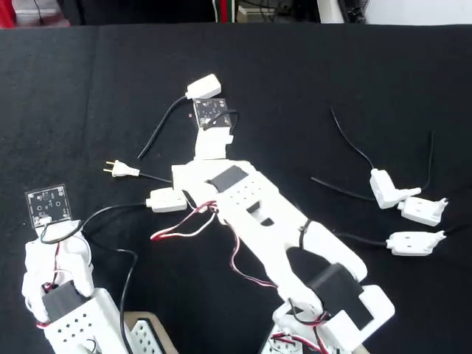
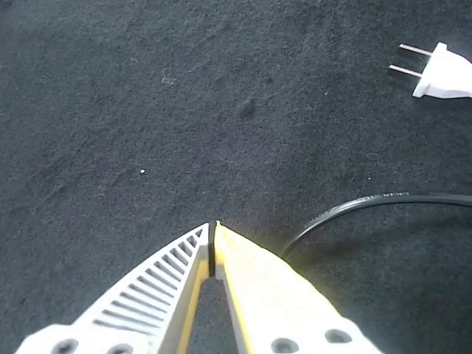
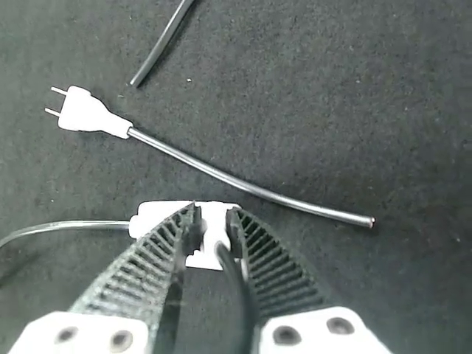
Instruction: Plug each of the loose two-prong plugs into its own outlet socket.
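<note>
High view puts your loose plug (image 1: 122,169) at 9 o'clock from the middle of the surface (image 1: 332,74). It lies flat with its prongs toward 9 o'clock, and its cord runs toward 3 o'clock under the right arm (image 1: 258,214). Just off the plug at 4 o'clock lies a white block (image 1: 166,200). The block's cord (image 1: 110,209) leaves toward 9 o'clock and curls down beside the left arm (image 1: 57,258), which stands at 8 o'clock.

From the right wrist you see your right hand (image 3: 212,217) closed down narrow on another white plug, held at that white block (image 3: 158,215). You cannot tell whether the block is a socket. The loose plug (image 3: 85,116) lies well apart from the hand.

From the left wrist, your left hand (image 2: 213,230) is pinched closed, tips touching, with nothing in it. It sits low over bare surface, with the block's cord (image 2: 369,199) just beside it and the plug (image 2: 442,70) farther off.

At 12 o'clock a second white piece (image 1: 204,86) shows, its cord ending near the plug. At 3 o'clock lies a cluster of white connectors (image 1: 419,211) with short cords, well apart from both hands.
</note>
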Motion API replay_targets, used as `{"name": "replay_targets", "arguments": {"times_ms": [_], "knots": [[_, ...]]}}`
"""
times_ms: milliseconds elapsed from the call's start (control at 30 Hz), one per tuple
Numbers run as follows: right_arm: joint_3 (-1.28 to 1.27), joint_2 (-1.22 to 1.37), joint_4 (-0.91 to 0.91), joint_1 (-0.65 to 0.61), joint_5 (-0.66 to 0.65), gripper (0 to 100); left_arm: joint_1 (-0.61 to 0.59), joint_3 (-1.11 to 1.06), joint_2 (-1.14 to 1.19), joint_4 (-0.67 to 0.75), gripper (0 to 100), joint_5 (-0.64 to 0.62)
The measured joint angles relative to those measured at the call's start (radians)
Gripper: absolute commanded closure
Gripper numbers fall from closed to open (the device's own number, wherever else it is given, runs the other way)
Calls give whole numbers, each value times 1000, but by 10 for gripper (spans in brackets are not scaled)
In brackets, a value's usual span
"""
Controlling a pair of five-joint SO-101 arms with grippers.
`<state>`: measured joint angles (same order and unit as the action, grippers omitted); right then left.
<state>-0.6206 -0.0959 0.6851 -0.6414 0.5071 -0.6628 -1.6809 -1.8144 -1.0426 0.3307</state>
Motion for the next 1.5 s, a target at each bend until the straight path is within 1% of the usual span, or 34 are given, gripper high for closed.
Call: {"name": "replay_targets", "arguments": {"times_ms": [100,233,567,767,933,1167,1333,1500], "knots": [[31,2,72,0,0,986,0,0,0,0,970,0],[43,2,100,0,0,986,0,0,0,0,970,0],[46,11,103,0,0,986,0,0,0,0,970,0],[49,46,84,-51,0,986,0,0,0,0,970,0],[94,157,68,-86,0,986,0,0,0,0,970,0],[114,170,80,-118,0,986,0,0,0,0,970,0],[120,170,114,-114,-57,986,0,0,0,0,970,0],[124,170,180,-51,-147,986,0,0,0,0,970,0]]}}
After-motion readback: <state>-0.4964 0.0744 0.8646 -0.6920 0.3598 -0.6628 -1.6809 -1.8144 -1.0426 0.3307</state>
